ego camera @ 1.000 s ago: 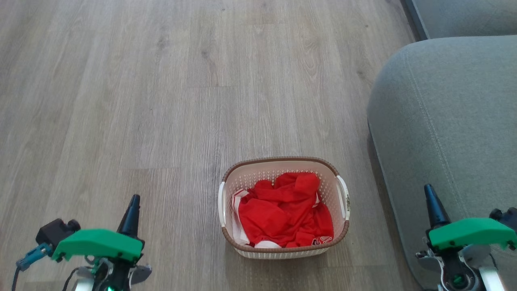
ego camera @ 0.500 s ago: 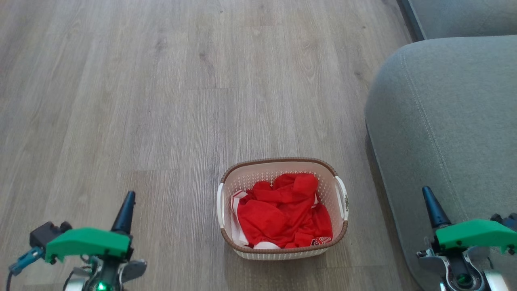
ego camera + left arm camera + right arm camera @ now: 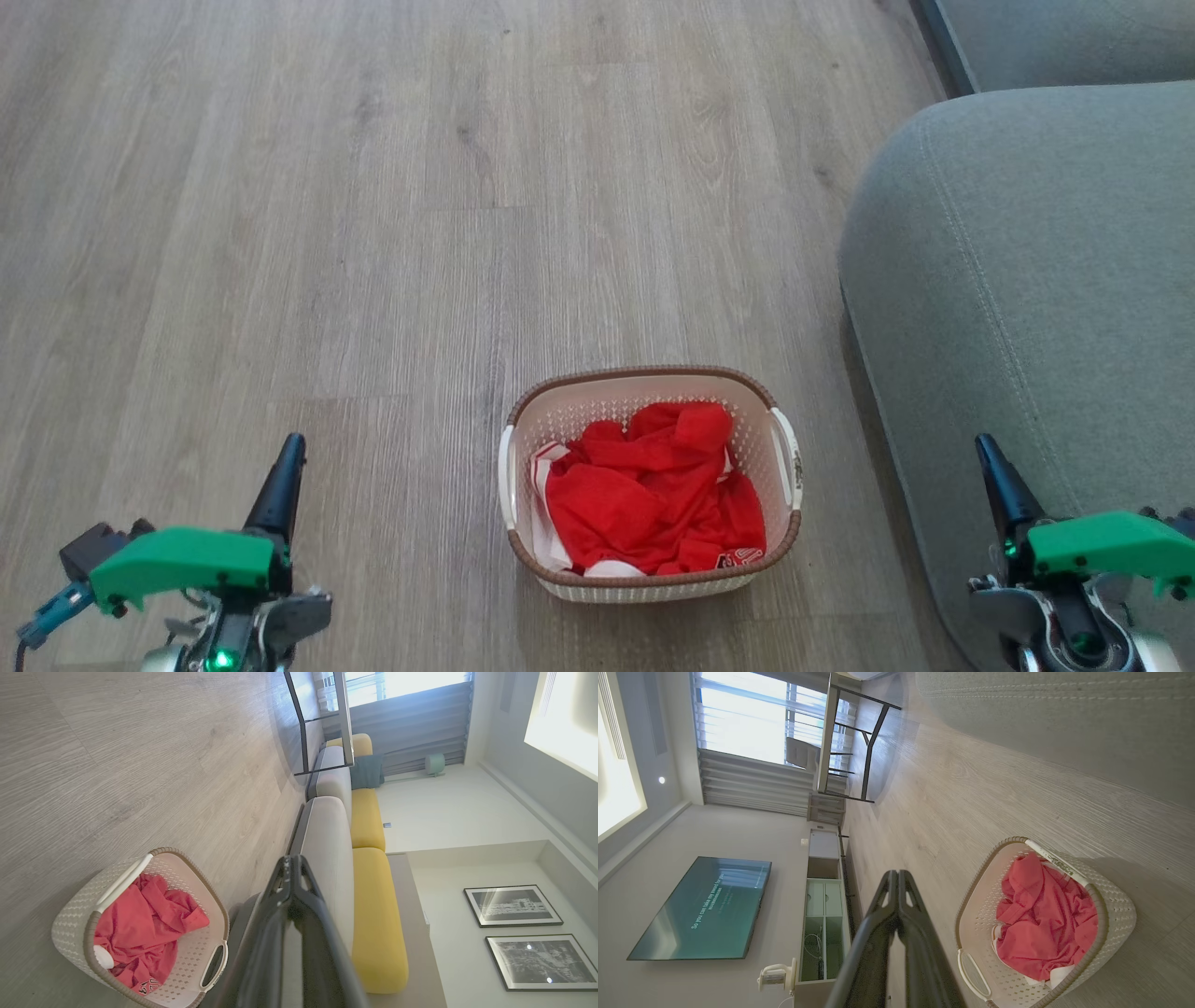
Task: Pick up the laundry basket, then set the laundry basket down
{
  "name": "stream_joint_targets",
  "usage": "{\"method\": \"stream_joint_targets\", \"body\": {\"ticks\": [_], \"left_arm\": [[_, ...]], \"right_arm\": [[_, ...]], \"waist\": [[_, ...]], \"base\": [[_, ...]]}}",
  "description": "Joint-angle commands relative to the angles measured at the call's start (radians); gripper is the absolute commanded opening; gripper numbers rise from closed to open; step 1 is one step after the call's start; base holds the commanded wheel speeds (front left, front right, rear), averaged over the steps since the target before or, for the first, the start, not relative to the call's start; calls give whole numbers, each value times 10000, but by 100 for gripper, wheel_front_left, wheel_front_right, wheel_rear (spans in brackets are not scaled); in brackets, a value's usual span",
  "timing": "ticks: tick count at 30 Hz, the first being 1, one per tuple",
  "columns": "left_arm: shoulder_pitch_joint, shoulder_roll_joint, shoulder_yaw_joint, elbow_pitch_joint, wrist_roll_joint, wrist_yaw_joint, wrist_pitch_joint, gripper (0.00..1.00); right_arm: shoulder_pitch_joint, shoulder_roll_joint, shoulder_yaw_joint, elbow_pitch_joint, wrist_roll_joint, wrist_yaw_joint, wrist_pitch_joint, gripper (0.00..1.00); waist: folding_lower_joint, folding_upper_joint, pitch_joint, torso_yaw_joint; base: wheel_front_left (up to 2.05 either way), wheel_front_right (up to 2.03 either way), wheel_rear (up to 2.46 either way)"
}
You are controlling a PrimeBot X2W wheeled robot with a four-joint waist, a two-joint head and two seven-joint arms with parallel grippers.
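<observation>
A small cream-white perforated plastic laundry basket [image 3: 579,415] with a brown woven-look rim stands upright on the grey wood-plank floor [image 3: 373,233], near the floor's right edge where a grey fabric sofa [image 3: 1027,280] begins, crumpled red clothing [image 3: 644,495] inside. The left claw [image 3: 291,446] hangs low, well apart to the basket's left, its two dark fingers pressed together, pointing forward, empty. The right claw [image 3: 986,450] mirrors it on the basket's right, before the sofa, fingers likewise together.

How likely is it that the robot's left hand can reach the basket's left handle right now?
Probably yes. Just bare floor lies between the left hand and the left handle of the basket. The hand is shut, so it would need to open first.
</observation>
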Motion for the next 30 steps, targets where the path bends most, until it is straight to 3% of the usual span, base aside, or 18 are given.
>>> {"method": "stream_joint_targets", "body": {"ticks": [1, 20, 30], "left_arm": [[-639, 22, 445, -238, -259, -111, 108, 0], [-807, -223, 1084, 6, -1976, -540, 513, 0], [-810, -246, 1117, 9, -1960, -543, 539, 0]], "right_arm": [[-614, -123, 152, -298, 307, -13, 88, 0], [-705, -139, 79, -175, 2383, -21, 506, 0], [-706, -139, 79, -175, 2394, -21, 508, 0]], "waist": [[0, 0, -5, -6], [0, 0, -64, -92], [0, 0, -64, -93]], "base": [[0, 0, 0], [0, 0, 0], [0, 0, 0]]}}
